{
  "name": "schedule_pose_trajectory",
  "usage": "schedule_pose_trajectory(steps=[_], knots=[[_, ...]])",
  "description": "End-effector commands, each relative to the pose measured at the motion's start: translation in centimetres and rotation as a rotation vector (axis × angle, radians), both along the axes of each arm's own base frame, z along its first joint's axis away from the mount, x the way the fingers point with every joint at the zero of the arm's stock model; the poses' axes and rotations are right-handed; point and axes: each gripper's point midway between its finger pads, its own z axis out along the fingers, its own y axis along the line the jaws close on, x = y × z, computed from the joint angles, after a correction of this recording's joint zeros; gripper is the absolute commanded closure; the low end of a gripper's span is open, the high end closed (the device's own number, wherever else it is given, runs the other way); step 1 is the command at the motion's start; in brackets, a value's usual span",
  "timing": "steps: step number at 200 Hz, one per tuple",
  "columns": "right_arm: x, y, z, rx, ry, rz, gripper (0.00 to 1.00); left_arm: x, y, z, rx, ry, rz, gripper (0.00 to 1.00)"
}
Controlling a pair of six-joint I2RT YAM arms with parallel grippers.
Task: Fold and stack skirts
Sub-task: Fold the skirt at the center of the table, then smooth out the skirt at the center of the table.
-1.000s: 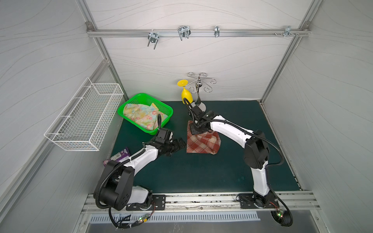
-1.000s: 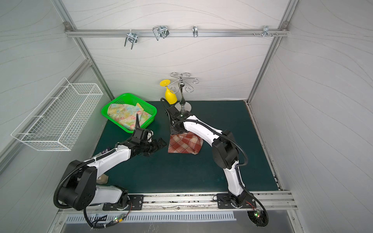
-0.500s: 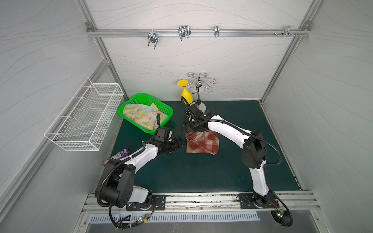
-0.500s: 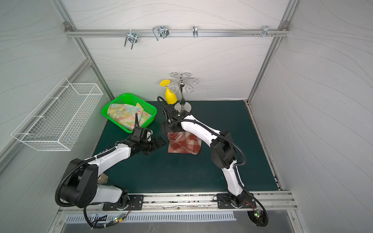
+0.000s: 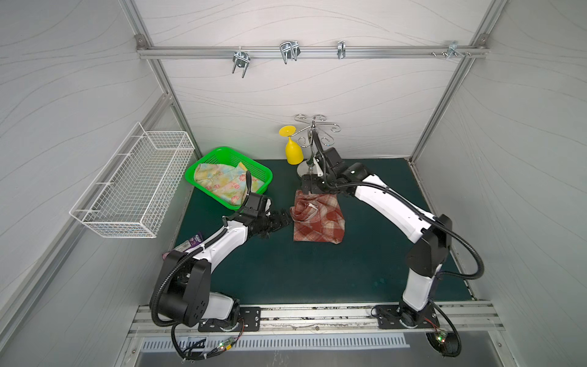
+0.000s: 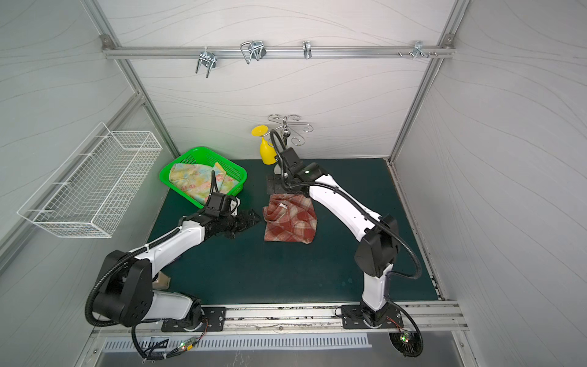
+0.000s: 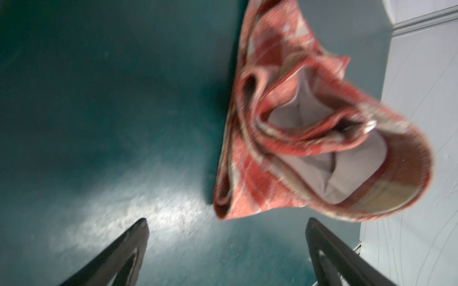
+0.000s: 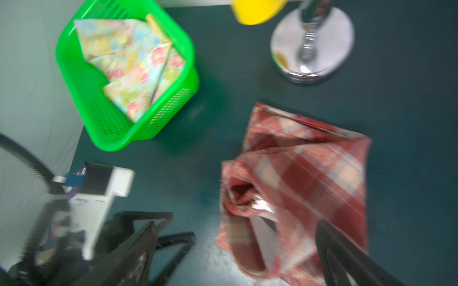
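**A:** Where is the thick red-brown and cream plaid skirt sitting?

**B:** It is lying mid-bench on the dark green bench, roughly folded into a square. The waist end is gaping and showing pale lining, and that edge is bulging rather than lying flat.

**A:** And the pincers?

**B:** The left pincer is pointing at the gaping edge from just beside it. Its jaws are standing wide and gripping nothing, and I cannot tell whether a tip is grazing the cloth. The right pincer is hovering over the skirt's far edge, jaws likewise spread wide and empty.

**A:** The other garment?

**B:** The thin pale yellow-blue floral skirt is lying crumpled in the bright green perforated plastic basket, well apart from the plaid.

**A:** Which step are we in?

**B:** I am reading it as the close of the plaid's fold, with stacking not yet begun.

**A:** And next?

**B:** Probably pressing that bulging waist flat. Then a pincer will be reaching into the basket for the floral piece, pinching one layer at an edge so that it comes out without dragging the basket.
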Motion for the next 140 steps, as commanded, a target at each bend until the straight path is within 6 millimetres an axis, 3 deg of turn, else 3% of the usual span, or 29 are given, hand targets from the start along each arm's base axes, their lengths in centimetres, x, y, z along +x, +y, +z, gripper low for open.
schedule_pose_trajectory(steps=[1,24,39,140], knots=[[0.6,-1.9,-3.0,0.024,0.064,-0.040,0.01,2.7,-0.5,0.3,-0.011,-0.016,0.024,0.02],[0.7,-3.0,-5.9,0.059,0.143,-0.064,0.01,4.9,-1.9,0.2,-0.070,-0.024,0.021,0.02],[0.8,-3.1,-6.9,0.114,0.175,-0.066,0.01,6.1,-2.8,0.1,-0.113,-0.030,0.015,0.03],[-1.2,-1.7,-8.7,0.280,0.219,0.005,0.01,11.0,-6.1,-0.8,-0.251,-0.008,0.017,0.06]])
